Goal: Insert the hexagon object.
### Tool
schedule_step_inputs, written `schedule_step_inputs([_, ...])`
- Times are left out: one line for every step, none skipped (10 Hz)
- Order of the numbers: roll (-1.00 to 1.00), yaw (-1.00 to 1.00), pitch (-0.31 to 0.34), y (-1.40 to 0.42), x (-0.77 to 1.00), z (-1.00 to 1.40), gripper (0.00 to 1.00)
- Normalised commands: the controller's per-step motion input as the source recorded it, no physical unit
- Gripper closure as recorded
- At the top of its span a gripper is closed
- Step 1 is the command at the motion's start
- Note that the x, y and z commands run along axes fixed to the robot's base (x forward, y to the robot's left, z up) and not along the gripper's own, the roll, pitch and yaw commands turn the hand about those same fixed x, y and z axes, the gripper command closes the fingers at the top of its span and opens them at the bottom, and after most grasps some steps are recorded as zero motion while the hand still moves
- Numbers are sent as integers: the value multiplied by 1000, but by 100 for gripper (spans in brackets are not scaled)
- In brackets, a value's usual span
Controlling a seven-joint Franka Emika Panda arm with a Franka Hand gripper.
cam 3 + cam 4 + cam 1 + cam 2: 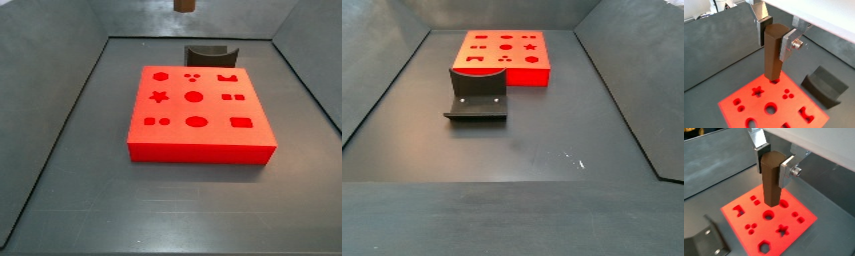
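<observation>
Gripper in both wrist views, silver finger plates clamped on the upper end of the hexagon object, a slim brown peg hanging upright between them. Peg also seen in the other wrist picture. Its lower end is above the red block, over the block's top face; whether it touches cannot be told.

Red block's top shows shaped holes: star, circles, small dots, squares. In a side view the block lies mid-frame on the dark floor, and only the peg's brown tip shows at the top edge, well above the block.

Fixture, dark L-shaped bracket, stands just beside the red block. Same fixture behind the block in a side view.
</observation>
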Motion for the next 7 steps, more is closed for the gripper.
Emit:
schedule_step_inputs([16,477,24,634,0,-243,100])
schedule_step_inputs([17,789,0,351,-57,-411,100])
schedule_step_inputs([41,943,0,74,0,-489,100])
schedule_step_inputs([11,814,-9,11,0,-537,100])
schedule_step_inputs([9,583,-66,17,-40,-640,100])
schedule_step_inputs([13,520,-121,237,-106,-729,100])
schedule_step_inputs([93,357,-81,326,-43,-620,100])
